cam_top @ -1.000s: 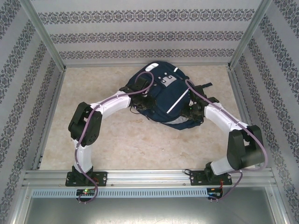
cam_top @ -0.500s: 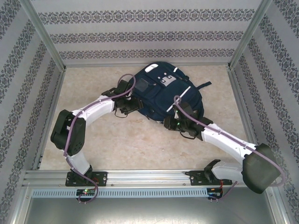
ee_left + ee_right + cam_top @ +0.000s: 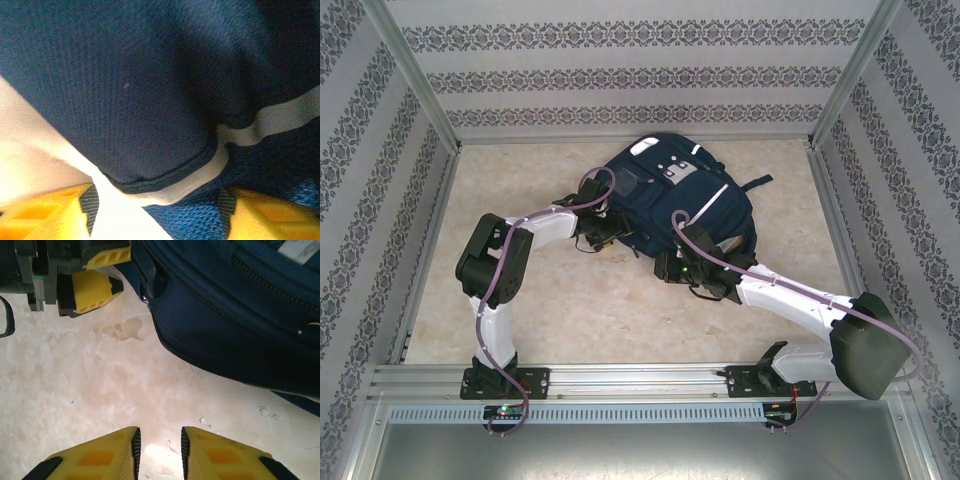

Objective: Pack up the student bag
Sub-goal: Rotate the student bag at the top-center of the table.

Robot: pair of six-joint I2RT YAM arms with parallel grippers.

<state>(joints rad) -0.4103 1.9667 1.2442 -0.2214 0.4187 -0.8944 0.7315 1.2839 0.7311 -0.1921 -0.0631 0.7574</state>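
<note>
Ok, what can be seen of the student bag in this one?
The student bag is a large navy fabric backpack with thin white stripes, small grey patches and a dark strap trailing right. It lies flat on the table, towards the far middle. The zip along its near side looks open. The left gripper, open, is up against its left side; the right gripper sits just off its near edge, fingers over bare table.
</note>
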